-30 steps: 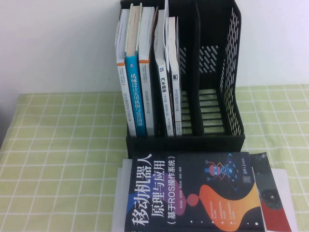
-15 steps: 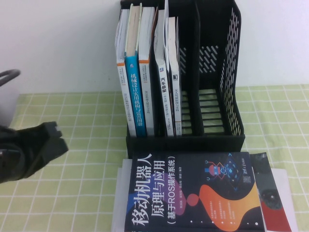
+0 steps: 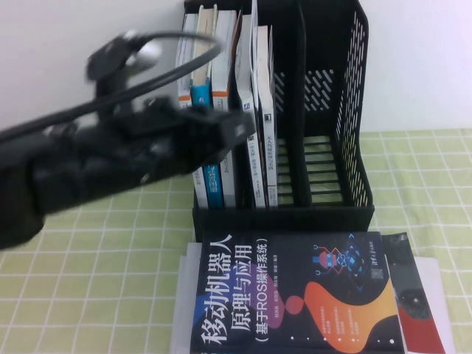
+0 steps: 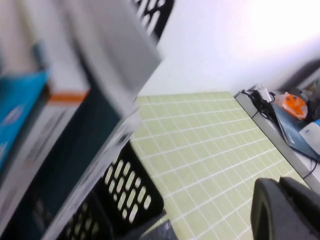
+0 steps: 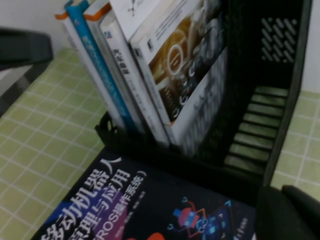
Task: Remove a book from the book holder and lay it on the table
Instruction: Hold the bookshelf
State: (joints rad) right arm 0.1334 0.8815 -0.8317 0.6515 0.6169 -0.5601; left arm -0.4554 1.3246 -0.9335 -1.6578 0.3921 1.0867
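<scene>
The black book holder (image 3: 355, 88) stands at the back of the green checked table (image 3: 88, 251). Its left and middle compartments hold upright books; the right one is empty. The book (image 3: 267, 110) with the white spine is rightmost in the middle compartment. Its cover (image 5: 185, 65) shows a car's steering wheel and dashboard. My left gripper (image 3: 240, 124) hovers, blurred, in front of the left compartment's books, fingers shut and holding nothing (image 4: 279, 182). My right gripper (image 5: 282, 192) is shut and empty, high in front of the holder (image 5: 295, 75), outside the high view.
A navy book (image 3: 295, 295) with a large white title lies flat in front of the holder, on top of a white sheet and a dark red item (image 3: 417, 306). Cables and an orange object (image 4: 295, 105) sit beyond the table's far edge.
The left arm has swept in from the left edge, moving across the table until it stands in front of the books in the left compartment. The books have not moved.
</scene>
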